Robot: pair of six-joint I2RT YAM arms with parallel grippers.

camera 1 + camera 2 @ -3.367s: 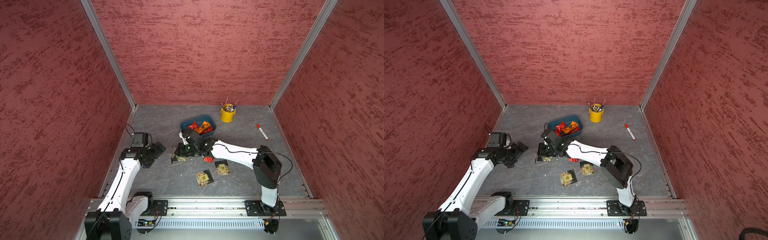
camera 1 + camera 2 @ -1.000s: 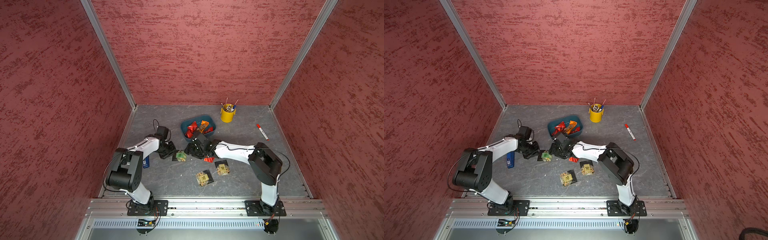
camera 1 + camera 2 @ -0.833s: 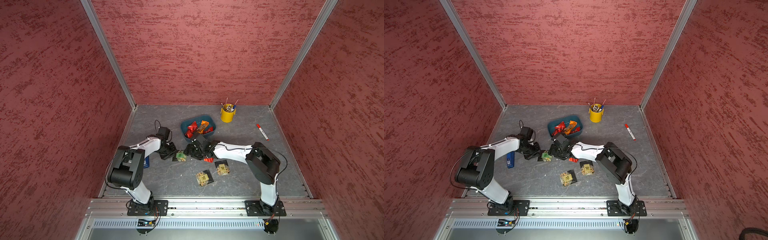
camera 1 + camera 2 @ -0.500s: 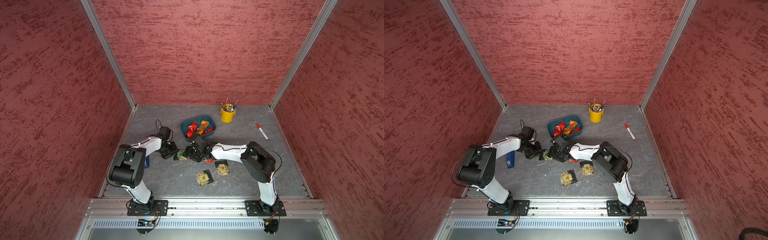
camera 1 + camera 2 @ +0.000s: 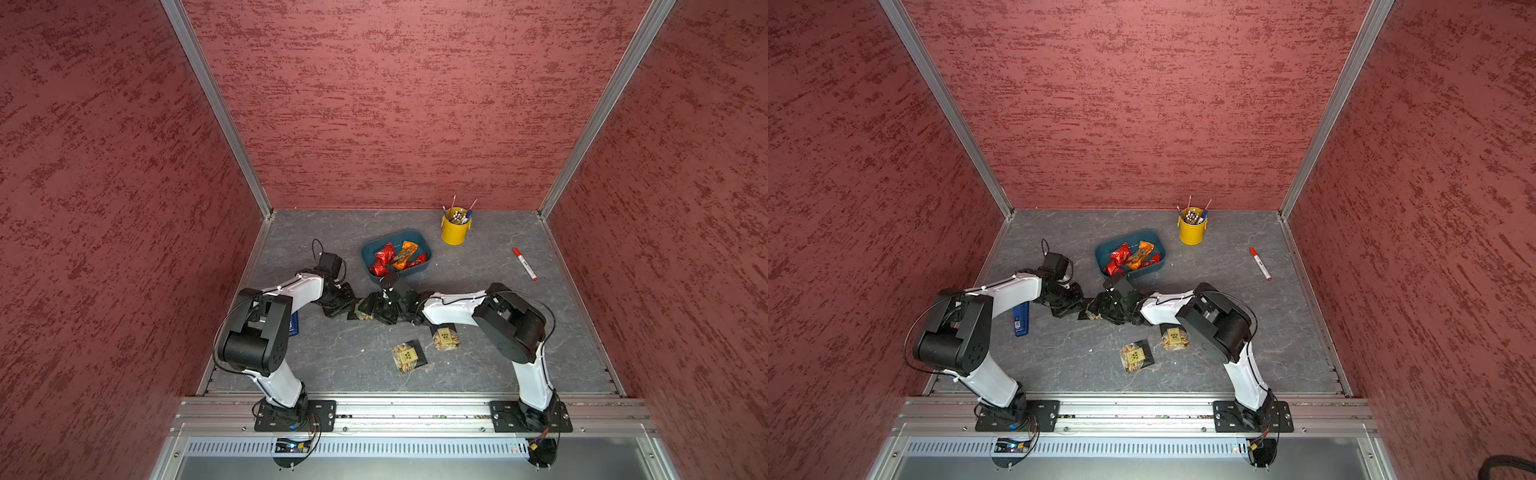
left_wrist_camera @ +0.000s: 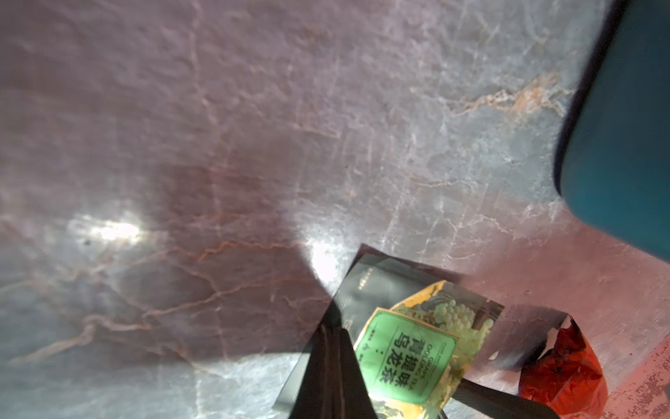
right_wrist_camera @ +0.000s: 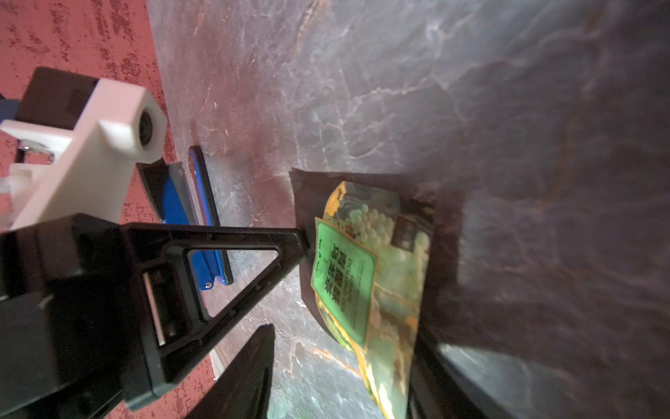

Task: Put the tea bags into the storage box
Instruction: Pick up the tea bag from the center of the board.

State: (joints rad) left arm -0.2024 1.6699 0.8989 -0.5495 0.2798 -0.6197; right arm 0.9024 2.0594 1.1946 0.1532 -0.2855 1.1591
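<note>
blue stick (image 5: pixel 1020 319): flat on the tabletop (image 5: pixel 1059 365); in a top view the left arm (image 5: pixel 266 316) hides most of it.
left jaws: together, tips on an edge of the green pouch (image 6: pixel 406 359). I cannot tell whether they pinch the foil or only press on it.
green pouch (image 5: pixel 360 310): on the tabletop between the two arms, near the box (image 5: pixel 366 257) but outside it. Both wrist views cut off one end.
right jaws: apart, one finger on each side of the green pouch.
box: holds red sachets (image 5: pixel 383 257) and an orange sachet (image 5: pixel 405 254), overlapping, perhaps three red. The right arm (image 5: pixel 449 307) covers part of its near rim.
loose red sachet (image 6: pixel 562 370): on the tabletop just beside the green pouch, cut by the frame edge; hidden in both top views.
tan pouch (image 5: pixel 408 356): lies in full view, near the front.
other tan pouch (image 5: pixel 445 338): partly under the right arm.
cup (image 5: pixel 455 235): upright near the back wall; its contents are too small to name.
marker (image 5: pixel 524 264): well apart, far right.
</note>
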